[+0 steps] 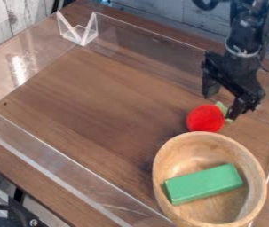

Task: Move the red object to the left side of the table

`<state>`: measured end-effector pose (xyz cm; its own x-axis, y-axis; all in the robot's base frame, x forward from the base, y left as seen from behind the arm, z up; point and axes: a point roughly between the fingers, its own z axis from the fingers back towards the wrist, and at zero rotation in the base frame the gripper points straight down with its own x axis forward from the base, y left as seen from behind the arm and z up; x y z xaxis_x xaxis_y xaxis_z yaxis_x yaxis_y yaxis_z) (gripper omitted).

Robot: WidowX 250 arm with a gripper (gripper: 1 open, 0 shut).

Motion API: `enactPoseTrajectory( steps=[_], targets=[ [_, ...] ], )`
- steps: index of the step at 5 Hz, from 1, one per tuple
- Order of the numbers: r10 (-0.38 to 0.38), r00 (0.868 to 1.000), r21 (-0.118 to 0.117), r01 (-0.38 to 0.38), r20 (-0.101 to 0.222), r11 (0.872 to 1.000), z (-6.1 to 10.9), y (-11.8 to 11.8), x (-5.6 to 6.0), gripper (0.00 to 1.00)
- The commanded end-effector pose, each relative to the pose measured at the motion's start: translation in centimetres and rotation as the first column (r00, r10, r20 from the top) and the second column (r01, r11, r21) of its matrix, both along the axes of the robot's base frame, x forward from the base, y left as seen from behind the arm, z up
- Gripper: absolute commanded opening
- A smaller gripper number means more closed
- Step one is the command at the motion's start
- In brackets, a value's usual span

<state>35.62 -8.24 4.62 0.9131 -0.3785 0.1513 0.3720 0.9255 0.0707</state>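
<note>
Red toy [205,117]: just one, we've got it on the surface [95,97], right by the bowl's rim
Bowl [172,191]: one, wooden
Green block [204,183]: one, inside the bowl
Fingers [208,87]: one set, spread wide, gripping nothing, near our toy

Smooth matt wooden bowl [175,163]

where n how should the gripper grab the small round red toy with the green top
best bet is around the middle of the small round bright-red toy, coming from above with a finger on either side: it is rounded and its upper surface is uncovered. The large round light wooden bowl sits close on the near side, so keep the fingers clear of its rim.
</note>
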Motion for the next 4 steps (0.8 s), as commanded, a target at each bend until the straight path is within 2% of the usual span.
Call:
enactPoseTrajectory(
  steps=[1, 3, 4],
  targets=[
    [0.025, 0.999, -0.02, -0.025, 0.03, 0.999, 0.0, 1.2, 0.4, 1.0],
    [0.055, 0.998, -0.044, -0.054, 0.019, 0.998, -0.5, 2.6, 0.1, 1.0],
    [0.038, 0.999, -0.058, -0.037, 0.017, 0.998, -0.9, 1.8, -0.1, 1.0]
  ],
)
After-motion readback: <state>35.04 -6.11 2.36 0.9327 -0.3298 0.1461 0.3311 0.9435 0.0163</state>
